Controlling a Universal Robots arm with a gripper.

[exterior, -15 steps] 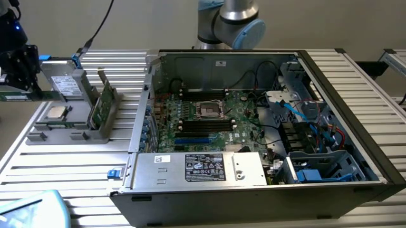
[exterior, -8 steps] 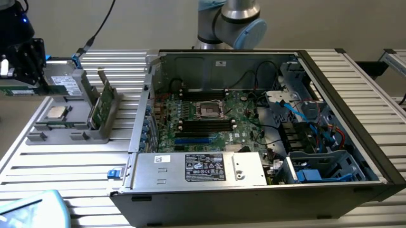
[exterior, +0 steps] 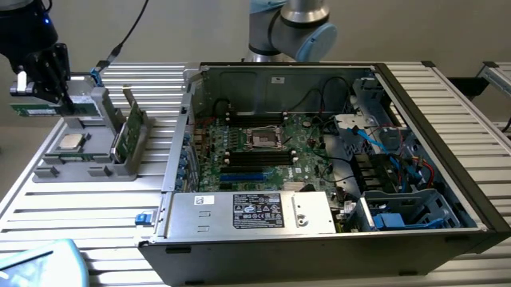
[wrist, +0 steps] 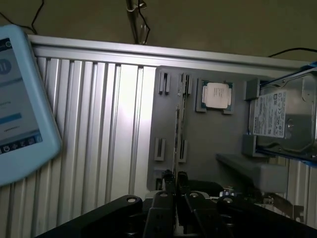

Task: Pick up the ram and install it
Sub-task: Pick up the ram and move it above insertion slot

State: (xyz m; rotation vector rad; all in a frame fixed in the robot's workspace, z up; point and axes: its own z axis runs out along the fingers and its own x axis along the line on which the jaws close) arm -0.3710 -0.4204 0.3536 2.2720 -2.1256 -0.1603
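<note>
The gripper (exterior: 57, 104) hangs over the far end of the desk (exterior: 80, 209), at the exterior view's left, well apart from the open computer case (exterior: 239, 78). Its fingers are pressed onto the ram (exterior: 32, 110), a thin green stick that lies level and sticks out sideways from the fingertips toward the exterior view's left. The ram is off the desk, just above and beside the far end of the grey holder (exterior: 72, 170).

On that holder the square silver processor (exterior: 70, 142) lies flat in its pocket. The broader green expansion card (exterior: 128, 128) stands on edge along the side of the holder nearest the case.

Inside the case the motherboard (exterior: 271, 143) lies open to view, with rows of dark memory slots (exterior: 259, 156) near its middle. The silver power supply (exterior: 251, 212) sits along the near wall. A light blue tablet (exterior: 40, 263) rests at the near corner of the desk.

In the wrist view the gripper (wrist: 175, 181) shows its two dark fingers (wrist: 168, 179) close together over the holder (wrist: 208, 139). A thin strip runs out from between them, apparently the ram seen edge-on. The processor (wrist: 217, 95) lies in its pocket, a hard drive (wrist: 280, 119) sits at one end of the holder, and the tablet (wrist: 20, 99) lies on the ribbed desk (wrist: 99, 124).
</note>
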